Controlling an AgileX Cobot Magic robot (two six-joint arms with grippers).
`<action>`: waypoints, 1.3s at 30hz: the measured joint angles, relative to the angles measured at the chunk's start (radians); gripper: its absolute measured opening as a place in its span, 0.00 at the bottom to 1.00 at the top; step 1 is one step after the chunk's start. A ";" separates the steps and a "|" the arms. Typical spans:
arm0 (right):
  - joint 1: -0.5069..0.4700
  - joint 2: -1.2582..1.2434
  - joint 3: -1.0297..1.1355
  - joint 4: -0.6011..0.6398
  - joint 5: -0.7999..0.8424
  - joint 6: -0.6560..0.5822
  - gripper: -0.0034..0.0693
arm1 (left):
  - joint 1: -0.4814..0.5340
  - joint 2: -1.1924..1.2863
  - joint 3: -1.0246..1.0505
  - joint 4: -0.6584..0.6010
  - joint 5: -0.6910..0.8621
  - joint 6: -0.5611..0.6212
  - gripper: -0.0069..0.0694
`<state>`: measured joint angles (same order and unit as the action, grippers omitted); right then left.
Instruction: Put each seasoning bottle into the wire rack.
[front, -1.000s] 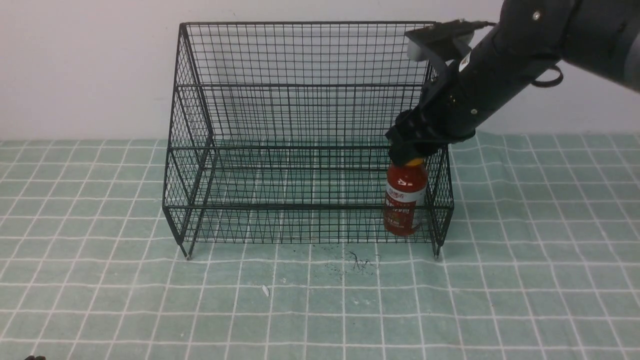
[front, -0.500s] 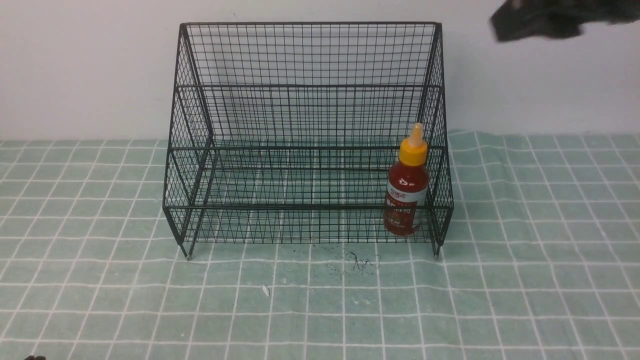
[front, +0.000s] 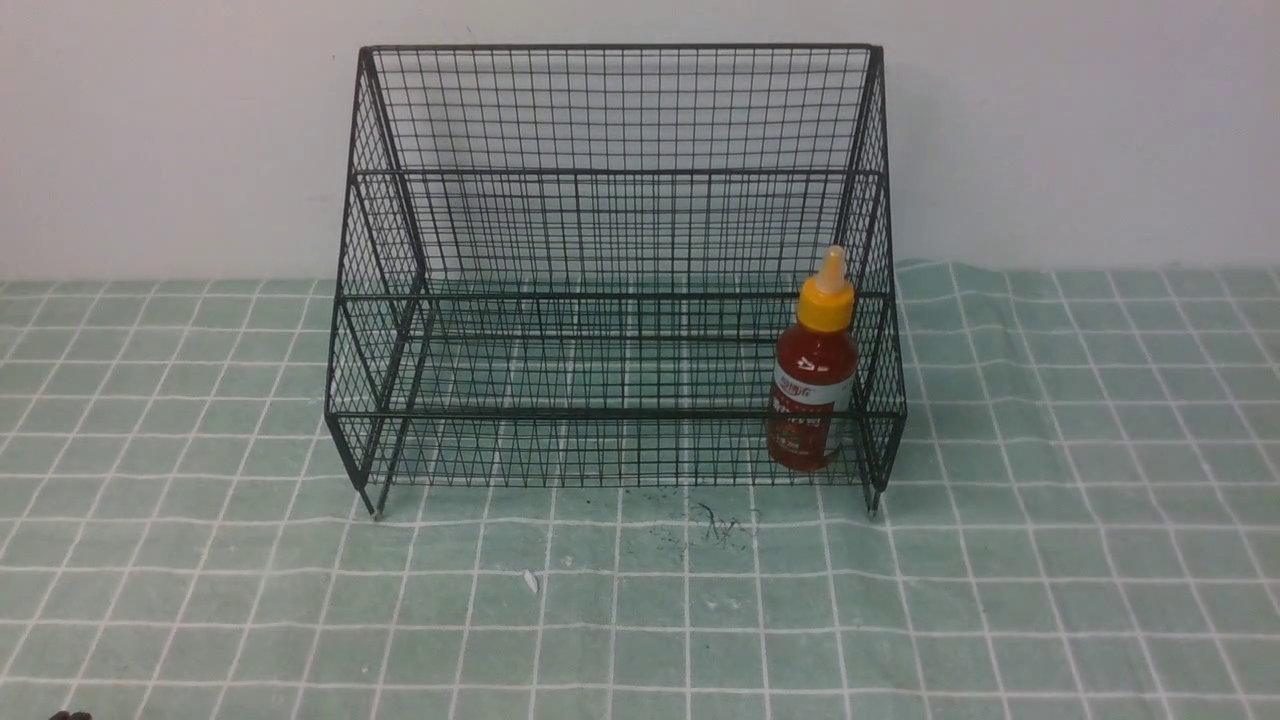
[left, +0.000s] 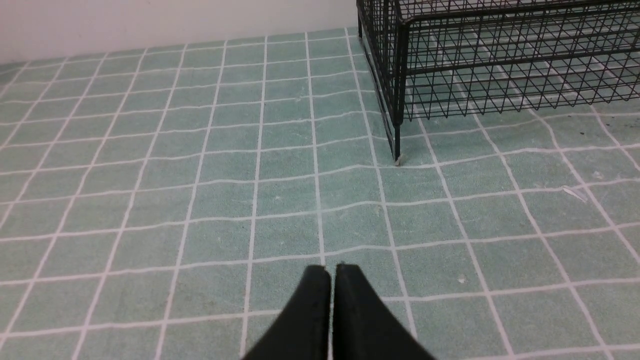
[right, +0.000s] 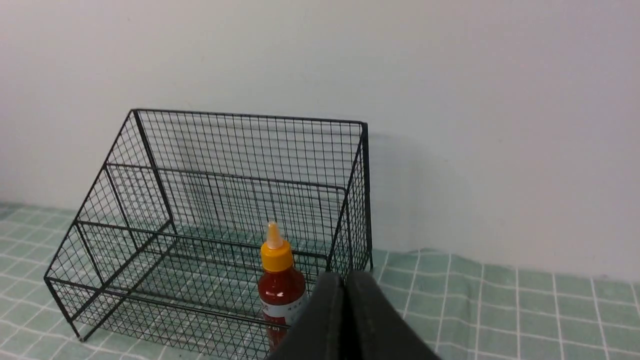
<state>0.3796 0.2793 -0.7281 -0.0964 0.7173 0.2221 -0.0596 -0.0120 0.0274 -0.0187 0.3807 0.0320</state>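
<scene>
The seasoning bottle (front: 812, 372), dark red with a yellow-orange cap, stands upright in the lower front tier of the black wire rack (front: 610, 170), at its right end. It also shows in the right wrist view (right: 280, 280) inside the rack (right: 225, 165). No gripper shows in the front view. My right gripper (right: 345, 276) is shut and empty, held high and back from the rack. My left gripper (left: 331, 270) is shut and empty, low over the cloth, well in front and to the left of the rack.
A green cloth with a white grid (front: 640, 600) covers the table. A white wall (front: 150, 130) stands right behind the rack. Small dark specks (front: 715, 522) and a white scrap (front: 531, 580) lie on the cloth in front of the rack.
My right gripper let go of the bottle's cap, lifted away up and to the right, and has left the front view. The bottle stays standing in the rack.
</scene>
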 joint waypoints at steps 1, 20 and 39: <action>0.000 -0.079 0.108 -0.001 -0.071 0.029 0.03 | 0.000 0.000 0.000 0.000 0.000 0.000 0.08; -0.002 -0.291 0.612 -0.102 -0.377 0.160 0.03 | 0.000 0.000 0.000 0.000 0.000 0.000 0.08; -0.390 -0.291 0.753 -0.122 -0.352 0.095 0.03 | 0.000 0.000 0.000 0.000 0.000 0.000 0.08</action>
<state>-0.0104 -0.0122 0.0247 -0.2185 0.3655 0.3175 -0.0596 -0.0120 0.0274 -0.0187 0.3807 0.0320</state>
